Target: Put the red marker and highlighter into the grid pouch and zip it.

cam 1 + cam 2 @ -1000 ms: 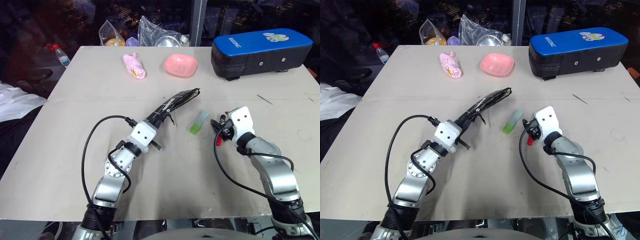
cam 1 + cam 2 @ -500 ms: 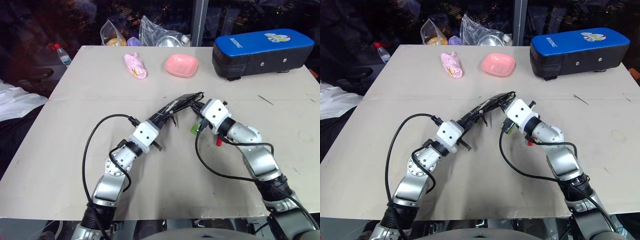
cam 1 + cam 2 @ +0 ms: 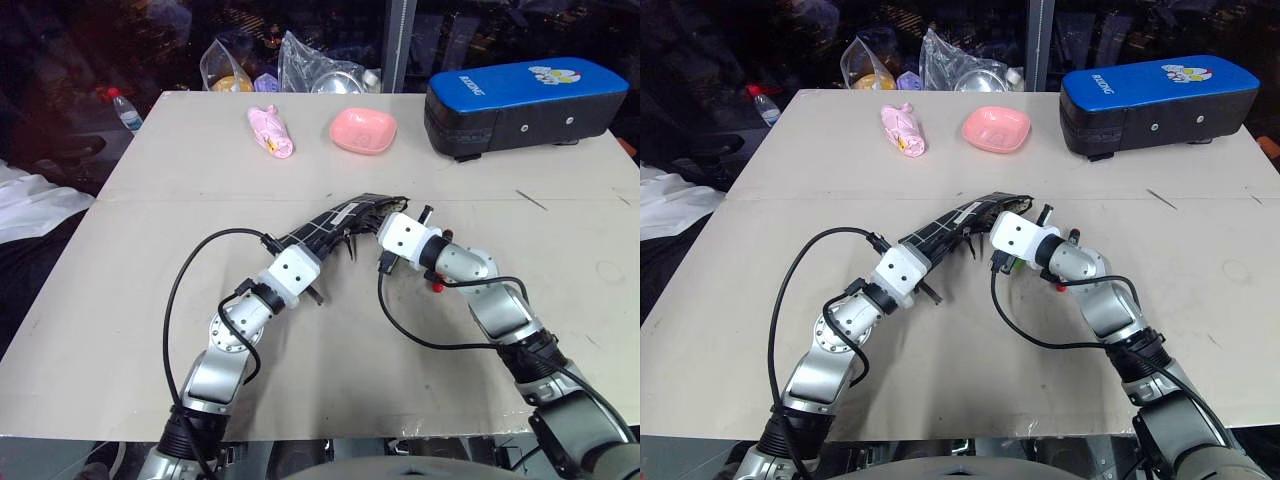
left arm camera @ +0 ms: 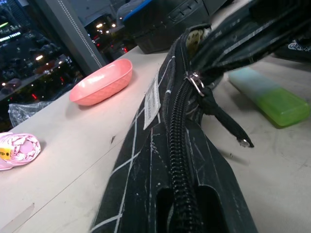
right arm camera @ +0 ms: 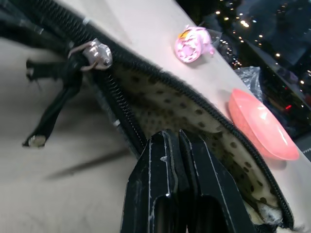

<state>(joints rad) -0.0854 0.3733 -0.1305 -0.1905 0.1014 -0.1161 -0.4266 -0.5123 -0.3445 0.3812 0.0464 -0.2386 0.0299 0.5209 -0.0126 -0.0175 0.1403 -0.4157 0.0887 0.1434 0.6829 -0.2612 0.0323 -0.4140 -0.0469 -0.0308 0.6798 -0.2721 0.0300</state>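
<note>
Grid pouch (image 3: 335,222) held above mid counter (image 3: 150,250), L fingers (image 4: 184,213) clenched on its zipper end. R fingers (image 5: 170,165) pressed together at the pouch's open mouth edge. Highlighter (image 4: 265,94) on counter just beside pouch.

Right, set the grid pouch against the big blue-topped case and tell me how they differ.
The grid pouch is thin, black with white lines; the blue-topped case is bulky with a blue lid. The pouch hangs tilted in the left gripper; the case sits flat on the table. The pouch's zipper is open, showing spotted lining; the case looks shut. Both are partly black.
</note>
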